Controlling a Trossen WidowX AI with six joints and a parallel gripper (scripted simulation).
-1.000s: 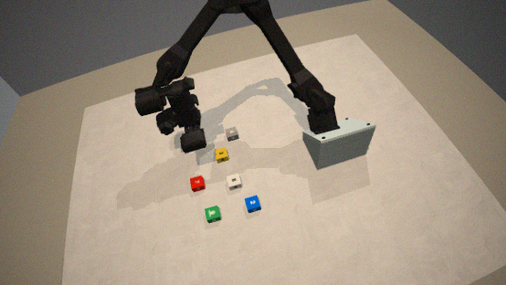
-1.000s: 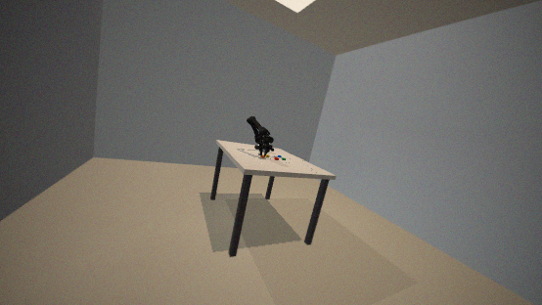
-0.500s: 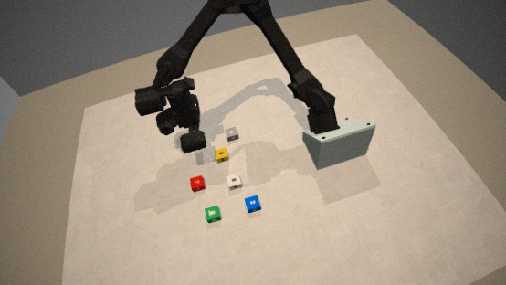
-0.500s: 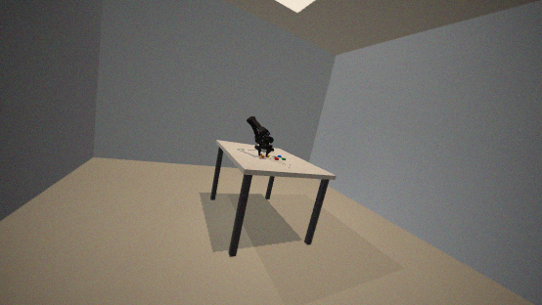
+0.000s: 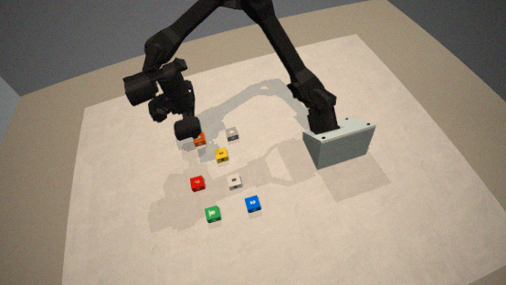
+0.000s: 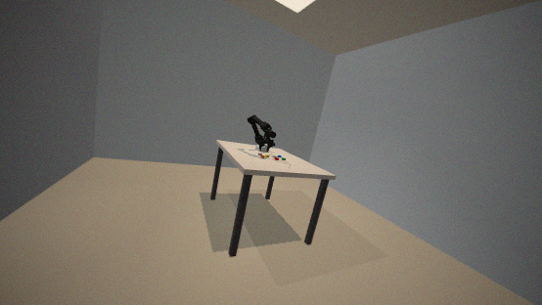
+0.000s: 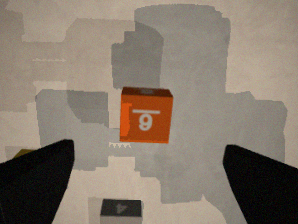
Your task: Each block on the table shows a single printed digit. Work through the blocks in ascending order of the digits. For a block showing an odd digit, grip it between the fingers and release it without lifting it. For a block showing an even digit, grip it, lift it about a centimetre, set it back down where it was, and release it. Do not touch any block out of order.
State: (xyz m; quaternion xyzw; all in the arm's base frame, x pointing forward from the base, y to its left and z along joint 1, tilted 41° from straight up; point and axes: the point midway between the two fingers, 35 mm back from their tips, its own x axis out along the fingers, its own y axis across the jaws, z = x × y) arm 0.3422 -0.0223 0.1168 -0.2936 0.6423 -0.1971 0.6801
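An orange block sits on the table. Its top digit has a bar above it in the wrist view and looks like an underlined 9 seen upside down. My gripper is open and empty; its fingers stand wide apart above the table, with the block ahead between their lines. In the top view the wrist hides the fingers. A grey block shows a 4 on one side. A yellow block, a red block, a white block, a blue block and a green block have digits too small to read surely.
The arm's pale grey base stands right of the blocks. The yellow and grey blocks are the orange block's nearest neighbours. The arm casts shadows over the table top around the blocks.
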